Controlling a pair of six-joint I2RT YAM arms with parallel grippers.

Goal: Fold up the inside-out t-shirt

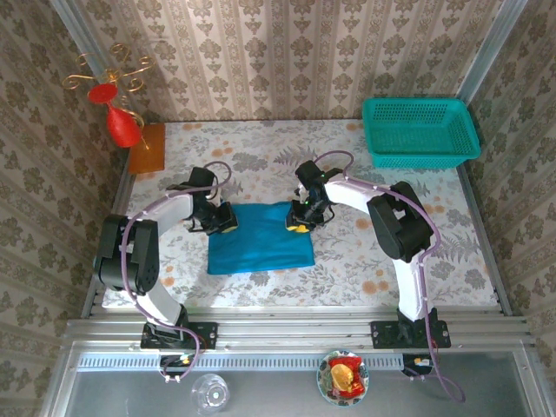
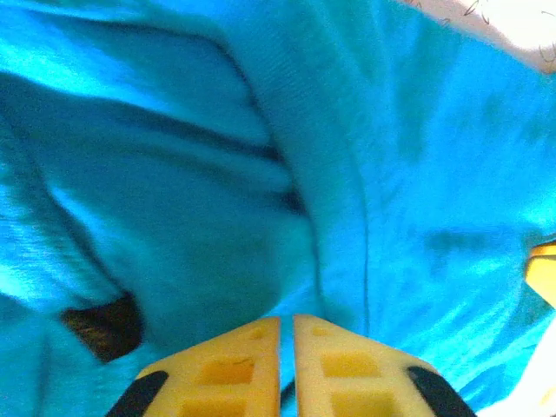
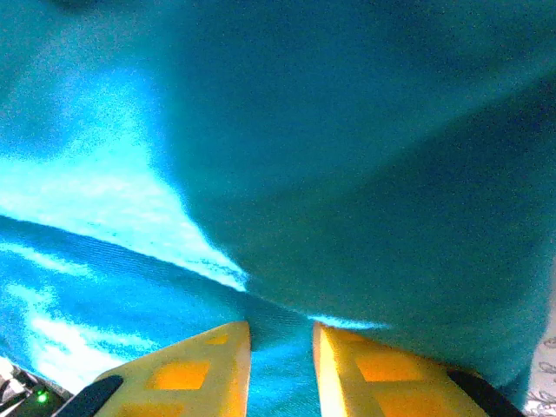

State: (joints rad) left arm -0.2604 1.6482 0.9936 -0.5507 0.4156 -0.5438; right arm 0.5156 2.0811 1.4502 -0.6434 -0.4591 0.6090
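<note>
At a far corner of the t-shirt (image 1: 261,248), right pincer (image 3: 280,330) gapes slightly; left pincer (image 2: 287,321) nearly closed, hold unclear.

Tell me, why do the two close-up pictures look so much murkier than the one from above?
Top view: even light, soft shadows, t-shirt crisp. Left wrist view: cloth too near the lens, so soft; glare at upper left, a dark shadowed fold mid-frame, blown-out white in the top right corner. Right wrist view: grainy, upper half in shadow, a washed-out streak at left.
</note>
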